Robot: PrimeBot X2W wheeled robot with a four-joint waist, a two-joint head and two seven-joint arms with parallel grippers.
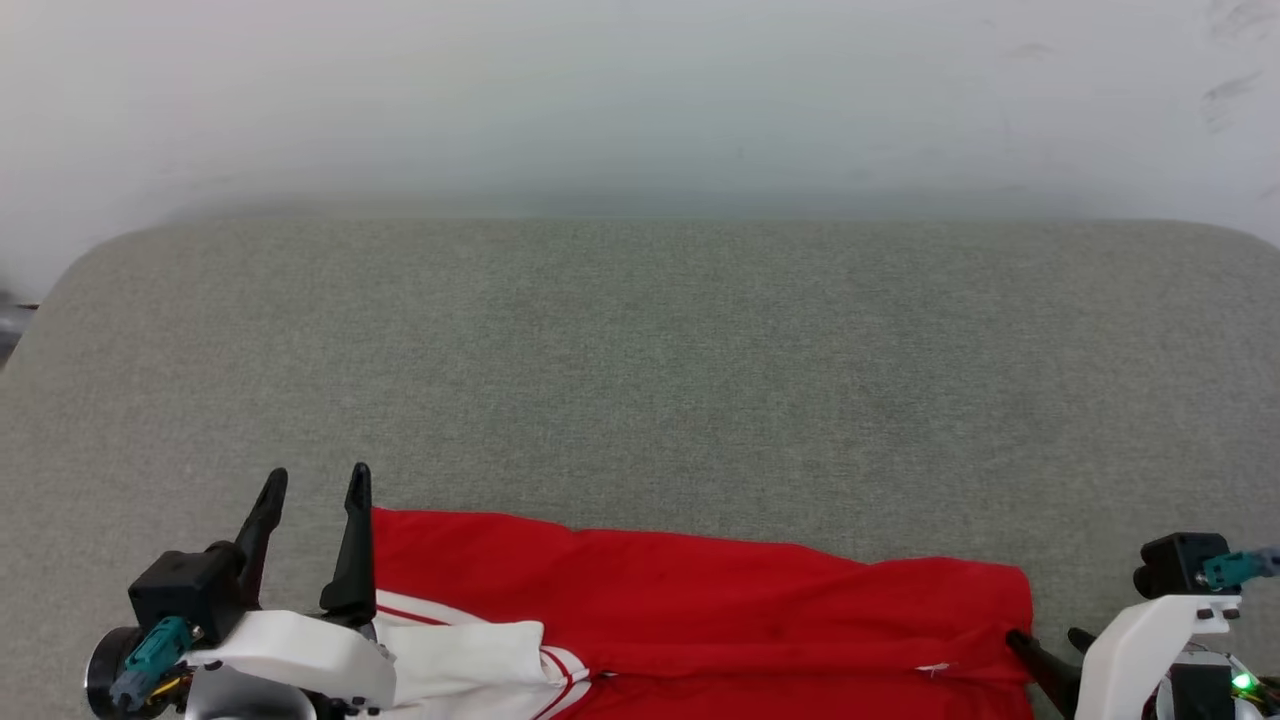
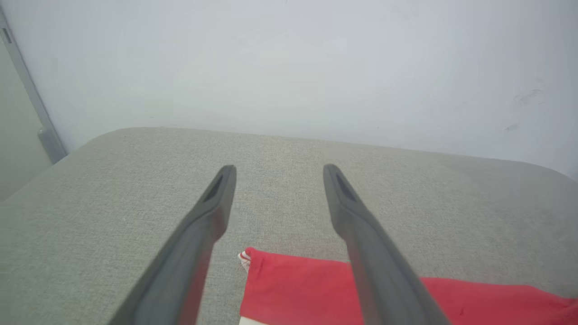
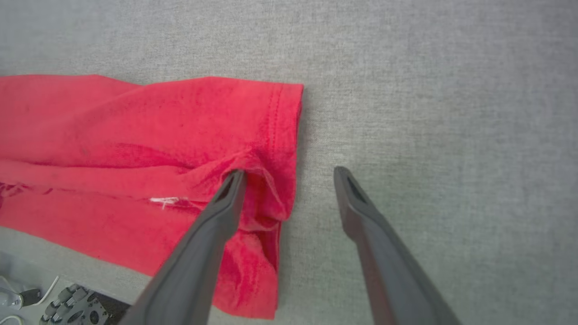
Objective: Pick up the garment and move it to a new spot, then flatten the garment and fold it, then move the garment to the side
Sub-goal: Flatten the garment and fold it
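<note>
The garment [image 1: 700, 590] is a red shirt with a white sleeve [image 1: 460, 660] and red-white trim. It lies stretched along the near edge of the grey fabric surface [image 1: 640, 350]. My left gripper [image 1: 315, 482] stands open at the garment's left end, its fingers above the surface with nothing between them. In the left wrist view the left gripper [image 2: 278, 168] hovers over the garment's red corner [image 2: 298, 289]. My right gripper [image 1: 1045, 640] is open at the right end. In the right wrist view the right gripper [image 3: 290, 172] has one fingertip over the bunched hem of the garment [image 3: 135, 135], the other over bare fabric.
A pale wall [image 1: 640, 100] rises behind the grey surface, whose far corners are rounded. A grey vertical rail [image 2: 27, 90] runs at the left of the left wrist view. Parts of the robot's base [image 3: 72, 309] sit below the near edge.
</note>
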